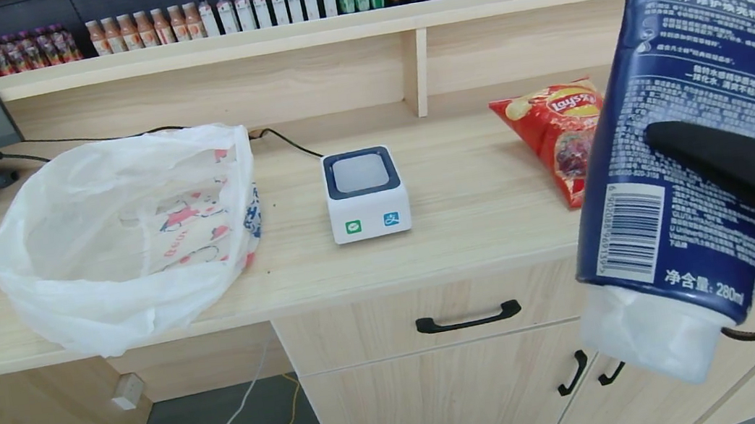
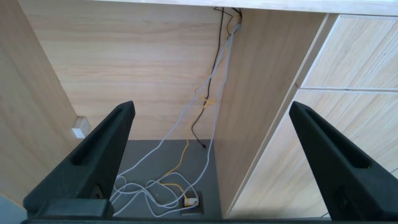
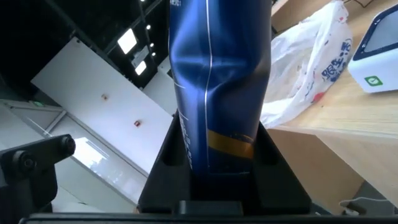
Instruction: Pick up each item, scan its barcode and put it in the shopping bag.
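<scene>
Right pincer (image 3: 221, 149) squeezes one blue tube (image 1: 690, 39) (cap down); left pincer (image 2: 211, 112) wide; one chip bag (image 1: 557, 137), one scanner (image 1: 366, 191) on tabletop (image 1: 466, 222).

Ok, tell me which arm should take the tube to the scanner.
Right: the right hand holds the blue tube raised, barcode showing. The left hand hangs open and empty below the counter.

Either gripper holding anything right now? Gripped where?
The right gripper is shut on the blue tube, clamped about midway along its body, with the cap end pointing down. The left gripper is open and empty.
</scene>
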You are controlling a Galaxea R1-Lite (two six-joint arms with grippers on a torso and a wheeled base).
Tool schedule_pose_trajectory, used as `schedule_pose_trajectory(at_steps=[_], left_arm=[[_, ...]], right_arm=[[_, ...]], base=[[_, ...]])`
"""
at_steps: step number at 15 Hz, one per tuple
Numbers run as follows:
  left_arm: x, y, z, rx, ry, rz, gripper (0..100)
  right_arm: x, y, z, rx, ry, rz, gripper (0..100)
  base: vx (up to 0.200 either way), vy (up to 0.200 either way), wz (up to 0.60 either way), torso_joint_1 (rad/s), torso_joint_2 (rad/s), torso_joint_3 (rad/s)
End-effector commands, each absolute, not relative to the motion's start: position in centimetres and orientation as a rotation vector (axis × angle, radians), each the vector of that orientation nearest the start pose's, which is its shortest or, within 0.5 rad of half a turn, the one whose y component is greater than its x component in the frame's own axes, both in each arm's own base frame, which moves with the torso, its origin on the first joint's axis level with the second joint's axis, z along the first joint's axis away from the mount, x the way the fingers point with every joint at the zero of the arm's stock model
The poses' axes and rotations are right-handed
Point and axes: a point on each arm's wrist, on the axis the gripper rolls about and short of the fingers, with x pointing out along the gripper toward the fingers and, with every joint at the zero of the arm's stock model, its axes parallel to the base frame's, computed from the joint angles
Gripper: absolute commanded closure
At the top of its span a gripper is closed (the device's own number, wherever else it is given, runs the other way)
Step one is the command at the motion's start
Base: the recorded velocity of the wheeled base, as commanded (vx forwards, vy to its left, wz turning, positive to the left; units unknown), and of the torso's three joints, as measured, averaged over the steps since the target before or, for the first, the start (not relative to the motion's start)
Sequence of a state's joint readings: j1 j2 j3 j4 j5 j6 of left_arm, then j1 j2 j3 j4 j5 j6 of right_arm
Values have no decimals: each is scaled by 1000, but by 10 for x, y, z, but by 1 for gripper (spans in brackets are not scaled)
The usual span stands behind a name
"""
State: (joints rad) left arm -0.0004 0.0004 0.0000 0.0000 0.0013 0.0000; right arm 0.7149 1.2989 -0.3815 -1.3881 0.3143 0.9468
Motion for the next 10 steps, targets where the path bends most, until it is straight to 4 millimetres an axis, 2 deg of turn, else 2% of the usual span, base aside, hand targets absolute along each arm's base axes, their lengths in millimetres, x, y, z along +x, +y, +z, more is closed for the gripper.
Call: schedule_pose_trajectory(at_steps=[1,5,10], left_arm=[[-23,0,75,0,0,0,0],[-23,0,75,0,0,2,0],[-23,0,75,0,0,2,0]], right_arm=[[138,133,239,942,52,1180,100],[135,145,236,958,66,1238,100],[131,147,237,958,71,1257,100]], base=[[0,0,0,0,0,0],[0,0,0,0,0,0],[0,0,0,0,0,0]])
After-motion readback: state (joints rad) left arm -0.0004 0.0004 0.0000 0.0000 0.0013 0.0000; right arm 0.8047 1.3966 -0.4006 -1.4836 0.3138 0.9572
